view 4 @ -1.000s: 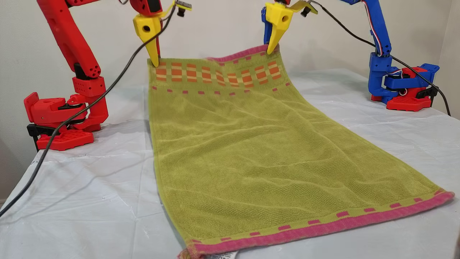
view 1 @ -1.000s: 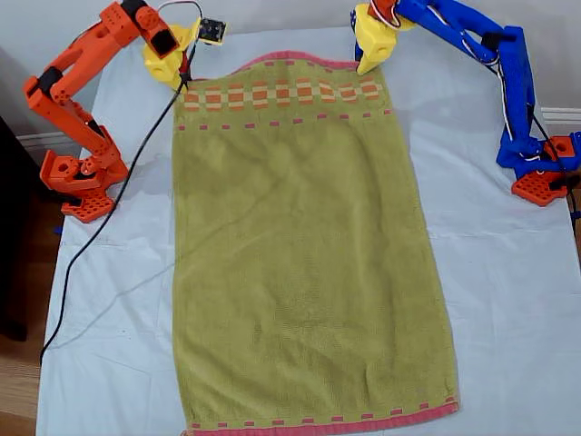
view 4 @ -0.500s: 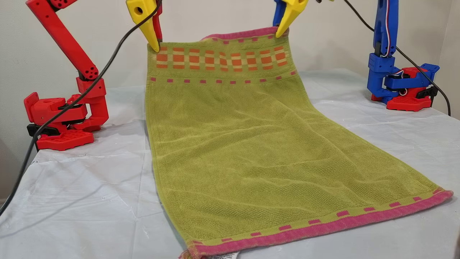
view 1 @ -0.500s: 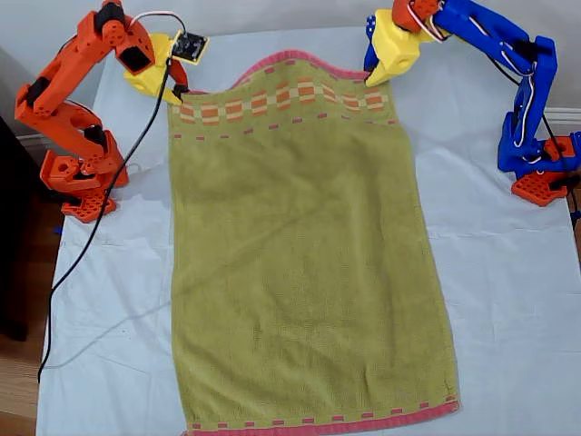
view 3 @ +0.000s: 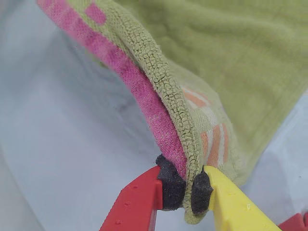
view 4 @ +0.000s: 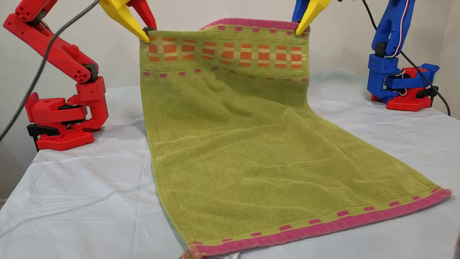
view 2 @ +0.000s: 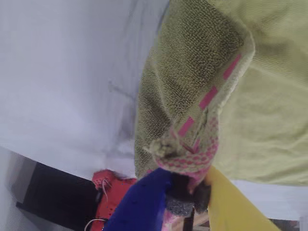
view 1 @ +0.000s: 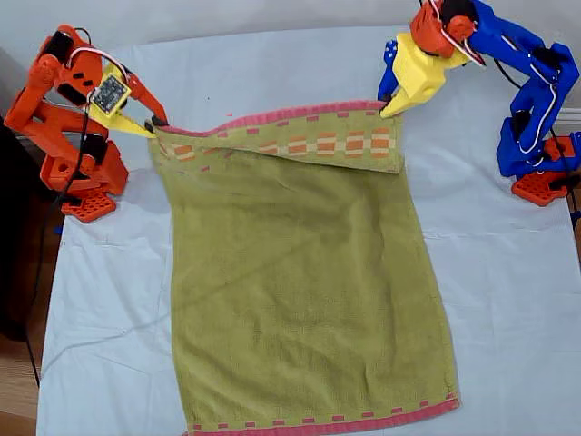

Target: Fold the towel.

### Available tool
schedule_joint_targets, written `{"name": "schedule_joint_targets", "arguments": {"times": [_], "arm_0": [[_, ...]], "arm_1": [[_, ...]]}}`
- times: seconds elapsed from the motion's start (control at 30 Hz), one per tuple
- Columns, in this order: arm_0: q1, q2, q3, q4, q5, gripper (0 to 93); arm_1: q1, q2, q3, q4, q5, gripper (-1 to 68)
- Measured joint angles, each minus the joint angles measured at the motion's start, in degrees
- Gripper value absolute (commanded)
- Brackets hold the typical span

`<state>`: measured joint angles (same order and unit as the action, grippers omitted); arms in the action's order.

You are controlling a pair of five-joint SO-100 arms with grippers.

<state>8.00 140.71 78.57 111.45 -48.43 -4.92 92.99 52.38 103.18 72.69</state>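
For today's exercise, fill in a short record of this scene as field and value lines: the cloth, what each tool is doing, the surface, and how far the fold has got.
Cloth: the towel, olive green, pink hems, orange checked band
First tool: blue and yellow, shut on one far corner
Second tool: red and yellow, shut on the other far corner
Far end: lifted off the table sheet
Near end: lying flat on the sheet
Fold: not yet made
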Motion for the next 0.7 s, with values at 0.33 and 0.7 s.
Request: {"name": "schedule_joint_targets", "arguments": {"times": [0.33,0.7], "arm_0": [[12.7,-4.2,0.3,-6.2,-4.4,0.1],[23.6,-3.4,8.4,-12.1,-11.2,0.1]], "arm_1": [[-10.6,-3.0,-5.1,0.0,8.6,0.1],[-18.7,-15.1,-15.2,0.0,14.9,0.1]]}}
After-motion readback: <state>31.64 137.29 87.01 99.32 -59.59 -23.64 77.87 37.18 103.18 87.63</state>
